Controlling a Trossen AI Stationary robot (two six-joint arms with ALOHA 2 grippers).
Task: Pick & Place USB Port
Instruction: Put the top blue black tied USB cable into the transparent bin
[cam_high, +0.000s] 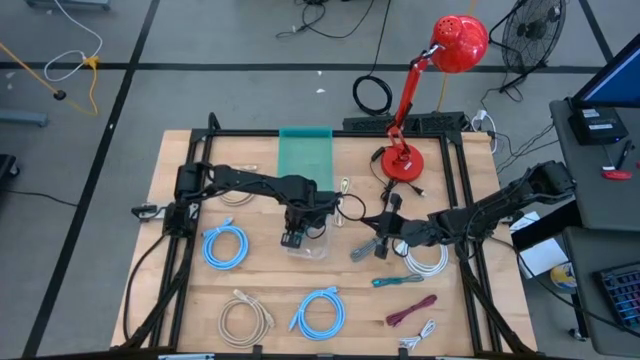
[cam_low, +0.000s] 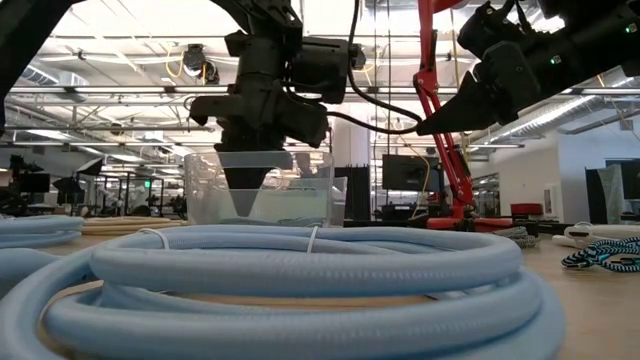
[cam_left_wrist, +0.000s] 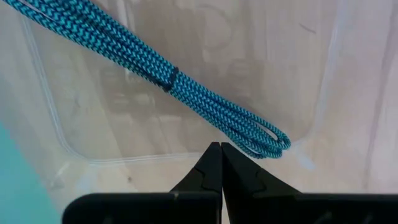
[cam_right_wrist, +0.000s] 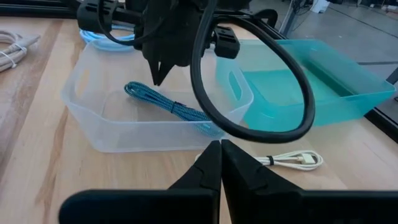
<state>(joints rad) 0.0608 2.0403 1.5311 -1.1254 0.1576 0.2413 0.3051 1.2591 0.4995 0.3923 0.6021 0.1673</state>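
Note:
A teal-blue braided cable bundle (cam_left_wrist: 174, 81) (cam_right_wrist: 168, 104) lies flat on the floor of a clear plastic bin (cam_right_wrist: 81, 93) (cam_high: 315, 248) at the table's middle. My left gripper (cam_left_wrist: 220, 146) (cam_right_wrist: 157, 79) points straight down into the bin's mouth. It is shut with nothing between its fingers, its tips just above the cable's looped end (cam_left_wrist: 273, 140). My right gripper (cam_right_wrist: 221, 143) (cam_high: 365, 250) hovers to the right of the bin, nearly level and pointing at it. It is shut and holds nothing.
A black cable loop (cam_right_wrist: 261, 124) from the left arm hangs between my right gripper and the bin. A teal tray (cam_right_wrist: 311, 87) stands beyond the bin, and a white USB cable (cam_right_wrist: 292, 160) lies beside it. Light-blue coils (cam_high: 225, 245), more cables and a red lamp (cam_high: 405, 160) ring the table.

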